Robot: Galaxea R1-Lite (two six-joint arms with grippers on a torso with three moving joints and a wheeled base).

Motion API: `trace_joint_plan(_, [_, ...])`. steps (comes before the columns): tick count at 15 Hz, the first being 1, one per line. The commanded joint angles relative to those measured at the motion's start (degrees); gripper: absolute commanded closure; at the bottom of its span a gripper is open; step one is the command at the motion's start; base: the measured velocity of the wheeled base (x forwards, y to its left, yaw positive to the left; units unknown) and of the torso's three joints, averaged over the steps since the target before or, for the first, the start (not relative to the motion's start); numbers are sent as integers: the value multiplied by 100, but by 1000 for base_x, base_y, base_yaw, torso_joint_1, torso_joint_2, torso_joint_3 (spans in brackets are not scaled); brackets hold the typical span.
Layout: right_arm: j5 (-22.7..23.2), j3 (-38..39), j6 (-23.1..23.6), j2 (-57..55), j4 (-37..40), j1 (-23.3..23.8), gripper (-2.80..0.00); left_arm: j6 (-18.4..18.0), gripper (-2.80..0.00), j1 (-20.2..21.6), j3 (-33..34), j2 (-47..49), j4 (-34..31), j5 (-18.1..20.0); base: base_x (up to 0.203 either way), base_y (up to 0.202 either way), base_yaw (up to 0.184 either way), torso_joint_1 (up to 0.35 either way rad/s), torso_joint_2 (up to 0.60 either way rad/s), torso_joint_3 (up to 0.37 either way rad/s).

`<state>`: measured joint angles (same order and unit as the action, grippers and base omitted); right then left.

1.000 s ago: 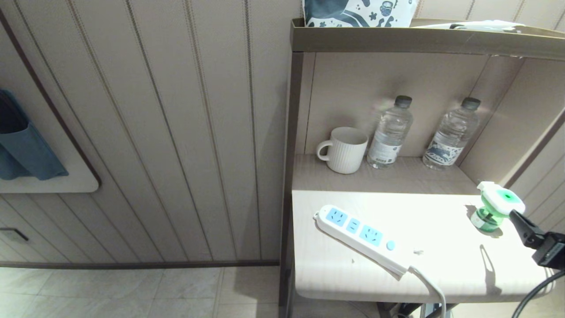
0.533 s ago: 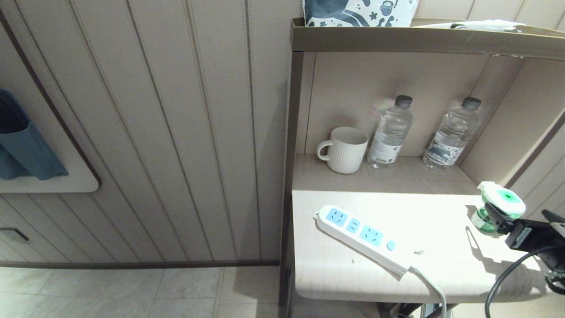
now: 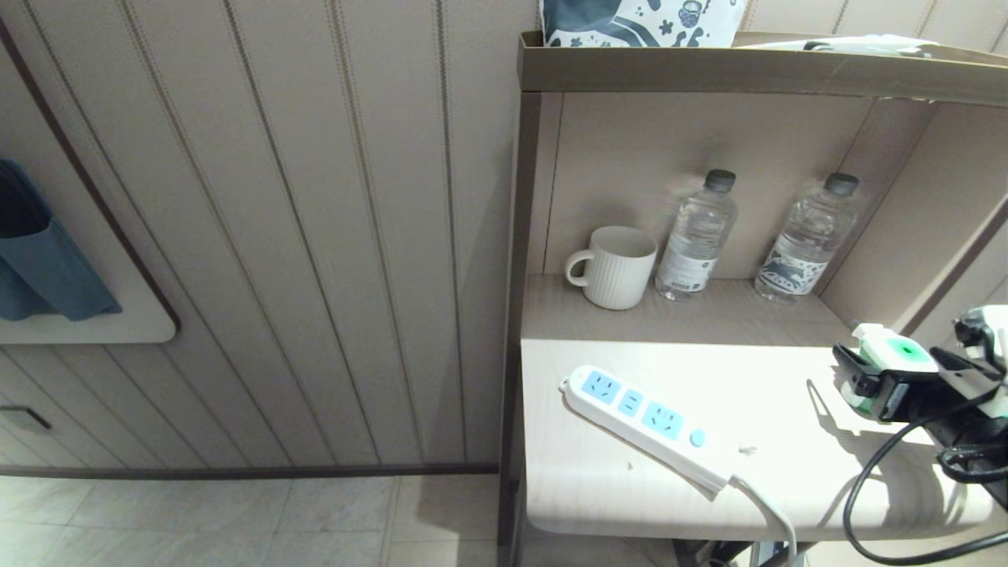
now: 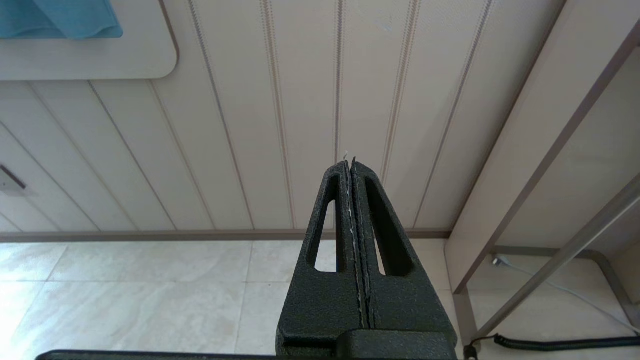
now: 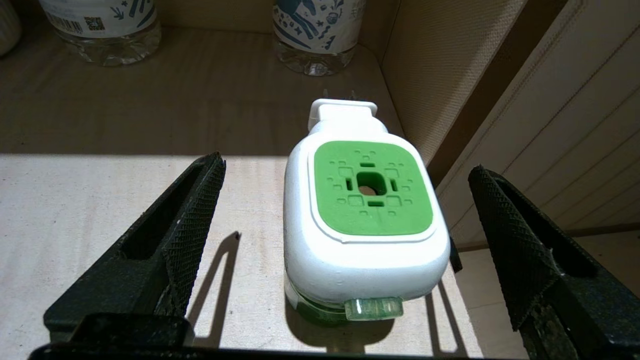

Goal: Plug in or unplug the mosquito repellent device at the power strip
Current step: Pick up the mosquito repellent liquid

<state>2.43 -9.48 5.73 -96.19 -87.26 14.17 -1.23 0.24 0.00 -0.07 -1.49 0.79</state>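
Mosquito repellent device (image 5: 367, 215): upright, tabletop (image 3: 772, 441) 3 o'clock edge. Right gripper (image 5: 345, 240) jaws spread, straddling; centre, then close squarely. Power strip (image 3: 642, 425) at 9 o'clock, unoccupied.

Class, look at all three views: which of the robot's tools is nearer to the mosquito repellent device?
Right. The right tool straddles the mosquito repellent device, its fingers open on either side without touching it. The left tool is shut and faces the wall panelling, with the device nowhere in its view.
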Motion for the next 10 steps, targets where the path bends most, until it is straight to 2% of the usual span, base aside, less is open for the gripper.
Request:
trace_joint_plan(1, [3, -43, 7, -170, -269, -44, -280, 0, 0, 2, 0, 7, -1, 0, 0, 0, 0, 0, 0, 0])
trace_joint_plan(10, [3, -251, 7, -336, -269, -46, -280, 0, 0, 2, 0, 7, -1, 0, 0, 0, 0, 0, 0, 0])
